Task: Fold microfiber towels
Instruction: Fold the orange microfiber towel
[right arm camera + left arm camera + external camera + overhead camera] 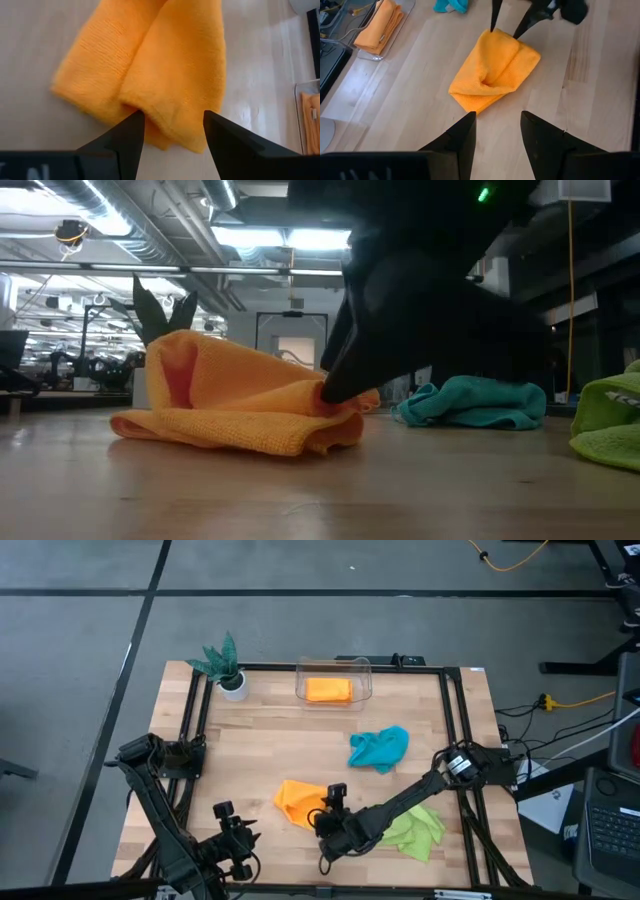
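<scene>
A grey floor crossed by dark seams surrounds the wooden table. Yellow cables trail across it. Beyond, fluorescent ceiling lights and exposed ducts run overhead.

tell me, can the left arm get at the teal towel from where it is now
Probably not easily: the teal towel lies beyond the orange towel, where the right gripper works; the open left gripper hangs near the front edge.

Three loose towels on table, folded towel in tray behind
</scene>
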Robot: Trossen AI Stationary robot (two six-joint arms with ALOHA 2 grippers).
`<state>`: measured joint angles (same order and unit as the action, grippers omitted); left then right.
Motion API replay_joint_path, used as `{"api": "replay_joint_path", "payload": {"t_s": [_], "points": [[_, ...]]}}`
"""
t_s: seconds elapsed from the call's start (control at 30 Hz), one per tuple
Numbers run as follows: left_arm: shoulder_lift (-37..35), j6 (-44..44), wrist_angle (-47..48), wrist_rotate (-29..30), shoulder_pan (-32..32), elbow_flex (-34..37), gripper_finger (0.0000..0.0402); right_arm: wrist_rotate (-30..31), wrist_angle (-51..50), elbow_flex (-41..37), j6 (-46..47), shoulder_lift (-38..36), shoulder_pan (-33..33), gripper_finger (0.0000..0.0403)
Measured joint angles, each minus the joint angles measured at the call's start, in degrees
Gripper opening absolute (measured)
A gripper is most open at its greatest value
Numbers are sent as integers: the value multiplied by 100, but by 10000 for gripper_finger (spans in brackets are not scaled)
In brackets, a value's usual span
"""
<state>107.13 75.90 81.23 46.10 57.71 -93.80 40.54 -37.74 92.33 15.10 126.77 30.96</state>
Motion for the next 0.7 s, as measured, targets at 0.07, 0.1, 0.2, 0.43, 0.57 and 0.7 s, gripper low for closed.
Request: {"api": "replay_joint_path", "payload": {"t_s": [0.07,0.1,0.2,0.43,0.57,0.7], "points": [[0,1,0,1,0,0,147,-8,-15,-2,-81,34,-45,205],[0,0,0,-1,0,0,147,-6,-2,-2,-134,34,-57,205],[0,1,0,-1,0,0,147,10,47,0,-202,34,-79,192],[0,0,2,-3,0,0,147,30,81,0,-211,43,-57,88],[0,-2,7,76,0,0,147,38,148,0,-214,43,28,18],[0,-134,7,175,0,0,147,28,376,0,-375,43,175,14]]}}
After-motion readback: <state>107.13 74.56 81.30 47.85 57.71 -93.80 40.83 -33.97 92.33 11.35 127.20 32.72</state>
